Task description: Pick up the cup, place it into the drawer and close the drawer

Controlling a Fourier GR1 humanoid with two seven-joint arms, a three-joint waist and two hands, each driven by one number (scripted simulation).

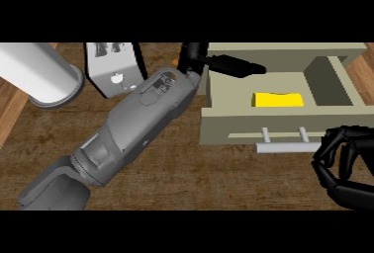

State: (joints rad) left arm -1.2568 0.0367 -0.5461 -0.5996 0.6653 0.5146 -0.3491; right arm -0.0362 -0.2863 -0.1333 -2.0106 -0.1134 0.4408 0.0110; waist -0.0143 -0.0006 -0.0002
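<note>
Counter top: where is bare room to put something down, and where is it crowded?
Bare wood counter lies between the left forearm and the right hand, below the drawer. Inside the drawer, space stays right of the yellow cup. Crowded: top left, with the white cylinder and grey box.

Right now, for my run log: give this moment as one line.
drawer: open | yellow cup: inside drawer | left hand: open, over drawer | right hand: curled, empty, by handle
</note>
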